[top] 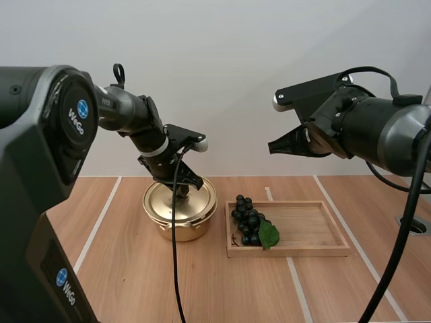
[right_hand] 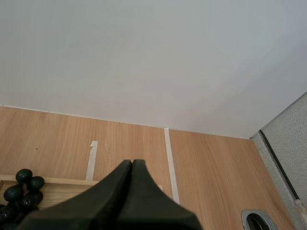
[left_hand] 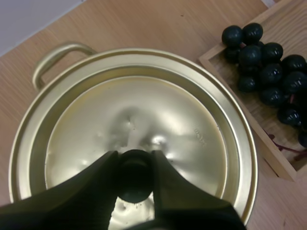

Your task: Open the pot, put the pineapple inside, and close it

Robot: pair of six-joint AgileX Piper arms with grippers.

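Two grippers, one pot and one tray, listed near to far.

1. Wooden tray (top: pixel 303 232), near right on the table (top: pixel 135 282). It holds a bunch of dark grapes (top: pixel 248 221) with a green leaf (top: pixel 269 234), heaped at the tray's left end, the end beside the pot. This is the fruit on hand, rather than the pineapple the task names. It lies loose and untouched, apparently not part of this job.

2. Gold pot (top: pixel 180 219), just left of the tray and standing on the table. Its lid (left_hand: pixel 144 110) is held tilted just over the rim, so the pot is not yet shut.

3. Left gripper (left_hand: pixel 134 160), directly over the lid's centre. Its fingers are parted only as wide as the black knob (left_hand: pixel 134 184) and pinch it from both sides. Judged purpose: putting the lid back on, the last step.

4. Right gripper (right_hand: pixel 132 165), farthest, raised high above the tray's far side. Its fingers lie together as one wedge and hold nothing. It is probably parked clear while the pot is being closed.
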